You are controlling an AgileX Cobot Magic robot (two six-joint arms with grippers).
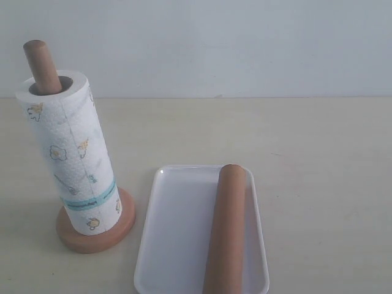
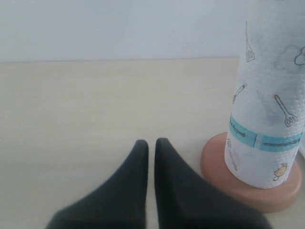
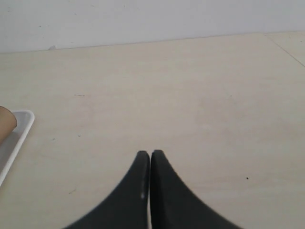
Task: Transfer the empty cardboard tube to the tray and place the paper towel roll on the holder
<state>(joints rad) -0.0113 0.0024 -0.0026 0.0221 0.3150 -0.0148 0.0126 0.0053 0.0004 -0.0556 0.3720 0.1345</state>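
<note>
Looks done to me; paper towel roll (image 1: 70,153) stands threaded on the holder (image 1: 98,237), cardboard tube (image 1: 225,233) lies in the tray (image 1: 174,226); your left hand (image 2: 151,143) and right hand (image 3: 150,153) are closed, empty.

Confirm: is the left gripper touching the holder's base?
Apart. The left wrist view shows bare table between the left gripper, shut and empty, and the holder at its round base.

One paper towel roll (image 1: 70,153) is standing on one wooden holder (image 1: 95,236) at the left of the exterior frame. One white tray (image 1: 174,233) is lying at lower centre, carrying one cardboard tube (image 1: 225,233). Two grippers are showing, the left gripper (image 2: 151,143) and the right gripper (image 3: 150,153), one per wrist view, over one pale table (image 1: 318,184).
</note>
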